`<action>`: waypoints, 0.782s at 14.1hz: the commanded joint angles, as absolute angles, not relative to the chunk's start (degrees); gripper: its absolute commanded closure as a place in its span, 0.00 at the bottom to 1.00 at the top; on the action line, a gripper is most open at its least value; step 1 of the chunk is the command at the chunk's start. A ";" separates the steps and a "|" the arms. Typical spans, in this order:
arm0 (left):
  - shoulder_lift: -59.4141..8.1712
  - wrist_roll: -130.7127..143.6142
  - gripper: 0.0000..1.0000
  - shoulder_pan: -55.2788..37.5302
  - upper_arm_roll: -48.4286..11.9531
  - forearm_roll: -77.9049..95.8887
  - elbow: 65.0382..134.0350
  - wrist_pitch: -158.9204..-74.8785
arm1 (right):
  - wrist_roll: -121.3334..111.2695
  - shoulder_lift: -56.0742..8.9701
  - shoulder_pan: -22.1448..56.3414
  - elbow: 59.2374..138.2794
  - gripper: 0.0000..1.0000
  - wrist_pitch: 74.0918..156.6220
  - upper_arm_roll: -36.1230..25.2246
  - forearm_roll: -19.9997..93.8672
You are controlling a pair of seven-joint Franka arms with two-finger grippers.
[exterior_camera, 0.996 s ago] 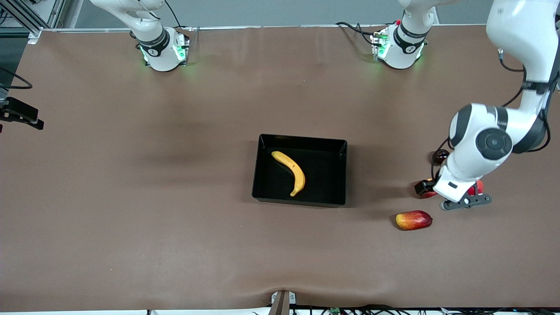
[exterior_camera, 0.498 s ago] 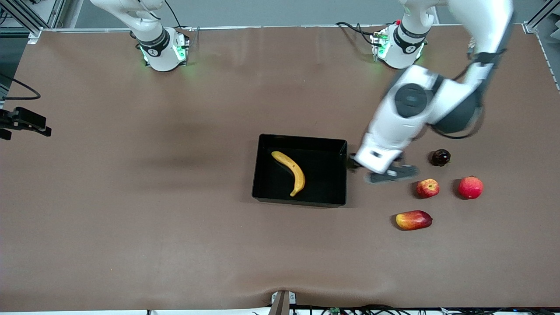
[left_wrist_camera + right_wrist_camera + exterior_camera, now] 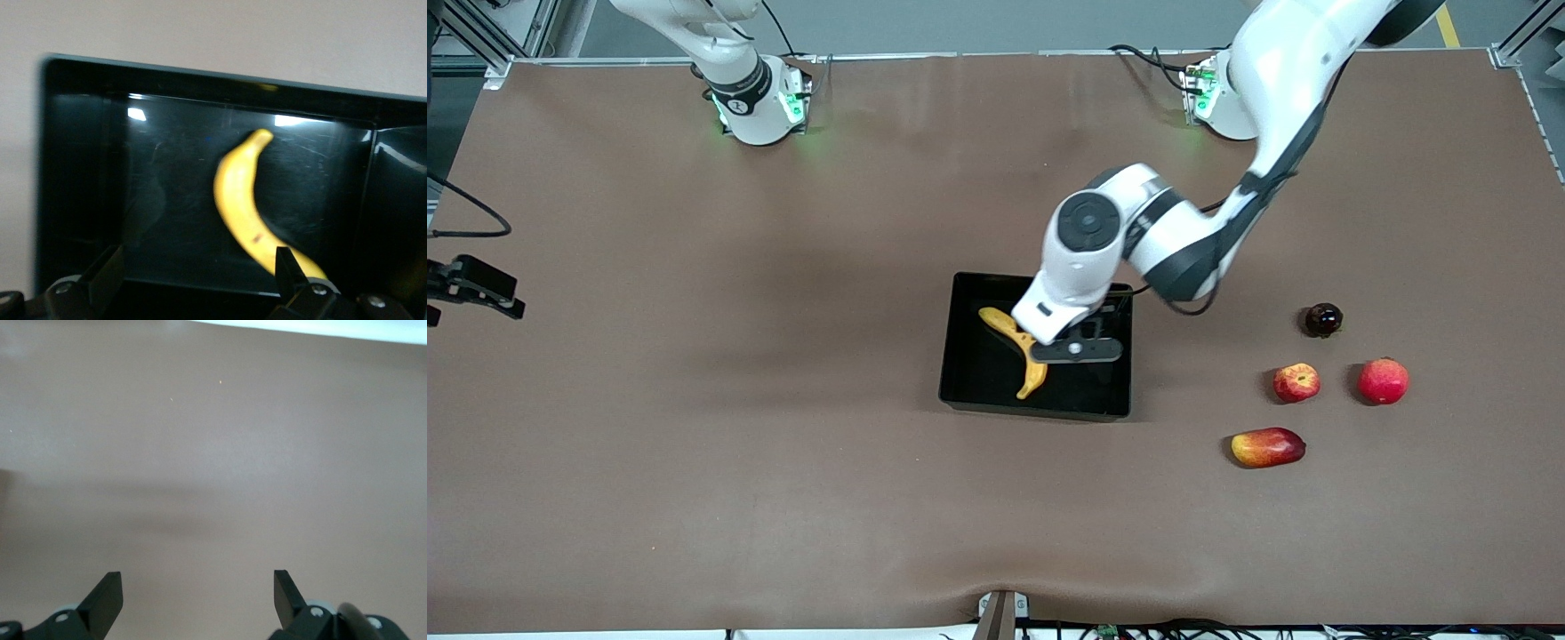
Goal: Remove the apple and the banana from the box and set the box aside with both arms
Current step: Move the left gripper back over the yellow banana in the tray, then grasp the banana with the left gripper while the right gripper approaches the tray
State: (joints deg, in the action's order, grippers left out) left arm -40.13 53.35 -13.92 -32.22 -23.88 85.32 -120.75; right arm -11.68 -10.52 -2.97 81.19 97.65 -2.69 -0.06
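Overhead, the left claw (image 3: pixel 193 283), fingers apart and empty, hangs over the glossy black plastic tray (image 3: pixel 969 391), its wrist hiding part of the speckled yellow banana (image 3: pixel 1035 373); the right claw (image 3: pixel 198 600), fingers likewise apart, over bare brown table (image 3: pixel 694 444), is mostly cut off.

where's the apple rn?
In the front view the apple sits on the table toward the left arm's end, outside the box, beside the larger red fruit and farther from the camera than the mango.

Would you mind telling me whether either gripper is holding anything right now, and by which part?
Nothing is held. The left gripper hangs open over the banana in the black tray; the right gripper is open over bare table.
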 commanded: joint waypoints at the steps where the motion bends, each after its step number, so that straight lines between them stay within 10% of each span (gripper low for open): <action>1: -46.31 57.12 0.00 -20.71 -27.45 -25.93 79.37 -124.08 | -10.03 -12.21 -2.20 80.86 0.00 100.71 -2.46 0.87; 7: -51.41 57.66 0.00 -26.89 -20.57 -25.84 79.45 -129.89 | -7.91 -14.33 -3.34 80.77 0.00 102.13 -2.64 2.29; 11: -51.59 57.13 0.91 -26.81 -20.57 -26.02 79.72 -130.17 | -7.82 -15.03 -3.43 81.12 0.00 102.13 -2.72 2.55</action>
